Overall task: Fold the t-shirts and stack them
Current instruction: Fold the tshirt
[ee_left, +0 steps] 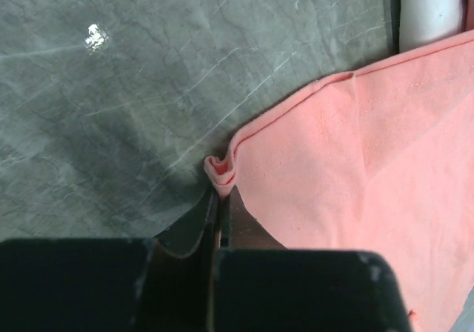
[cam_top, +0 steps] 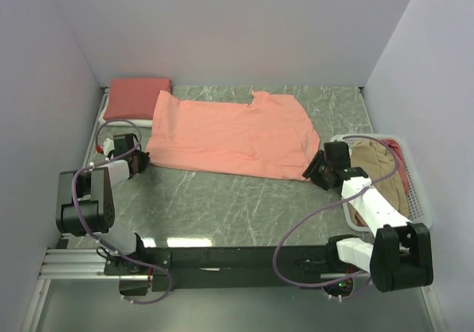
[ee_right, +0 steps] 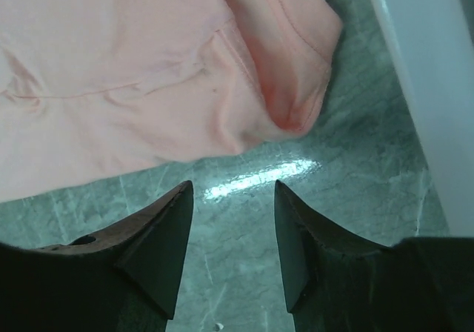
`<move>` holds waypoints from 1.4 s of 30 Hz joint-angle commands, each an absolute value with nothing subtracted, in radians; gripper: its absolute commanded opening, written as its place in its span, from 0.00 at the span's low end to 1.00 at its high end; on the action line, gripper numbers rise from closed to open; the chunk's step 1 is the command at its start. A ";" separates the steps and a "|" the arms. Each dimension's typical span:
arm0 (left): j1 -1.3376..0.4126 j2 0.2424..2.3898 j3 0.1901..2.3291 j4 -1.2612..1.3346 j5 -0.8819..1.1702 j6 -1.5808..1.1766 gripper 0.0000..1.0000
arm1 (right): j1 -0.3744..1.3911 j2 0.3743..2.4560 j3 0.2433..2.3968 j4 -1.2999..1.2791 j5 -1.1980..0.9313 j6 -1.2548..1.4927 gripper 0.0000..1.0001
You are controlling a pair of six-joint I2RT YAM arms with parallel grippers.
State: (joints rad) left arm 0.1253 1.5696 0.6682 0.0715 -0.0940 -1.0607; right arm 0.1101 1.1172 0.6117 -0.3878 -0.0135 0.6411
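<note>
1. At least four shirts are in view. One salmon-pink t-shirt [cam_top: 229, 135] lies spread on the grey-green marbled table [cam_top: 222, 206], across the far middle, with its long side running left to right.
2. Condition of that shirt: the cloth is mostly flat with shallow creases. A notch shows in its far edge, and a stitched hem runs along the border. The near right corner is doubled over into a soft rounded lobe.
3. A folded shirt [cam_top: 135, 97] of a darker salmon sits in the far left corner as a neat rectangle, just beside the spread shirt's far left corner.
4. A tan shirt [cam_top: 378, 165] lies crumpled inside the white basket [cam_top: 417, 198] at the right edge of the table.
5. The left gripper [ee_left: 221, 198] is down at table level, its fingers pressed tight together on the near left corner of the spread shirt. A small pucker of hem bunches up at the tips.
6. The right gripper [ee_right: 233, 198] has its fingers spread apart with nothing between them. It sits over bare table just short of the doubled-over corner and is not touching the cloth.
</note>
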 commanded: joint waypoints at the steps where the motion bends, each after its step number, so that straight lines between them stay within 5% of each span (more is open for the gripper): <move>1: 0.124 1.592 0.675 0.026 -0.107 -1.046 0.01 | 0.091 1.172 0.601 -0.353 0.018 0.615 0.56; 26: 0.143 1.514 0.759 -0.140 -0.147 -1.031 0.01 | 0.071 1.396 0.658 -0.325 0.084 0.634 0.55; 30: 0.146 1.509 0.765 -0.146 -0.141 -1.029 0.01 | 0.072 1.404 0.672 -0.321 0.084 0.629 0.38; 33: 0.147 1.505 0.772 -0.161 -0.144 -1.025 0.01 | 0.072 1.407 0.706 -0.342 0.074 0.621 0.01; 42: 0.195 1.355 0.730 -0.317 -0.170 -1.019 0.01 | 0.083 1.191 0.775 -0.504 0.034 0.592 0.00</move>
State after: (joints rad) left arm 0.1654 1.4384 0.7368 -0.2379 -0.1127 -1.0389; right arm 0.0826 1.2823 0.7219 -0.4175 0.0177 0.6151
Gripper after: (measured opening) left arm 0.028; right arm 0.007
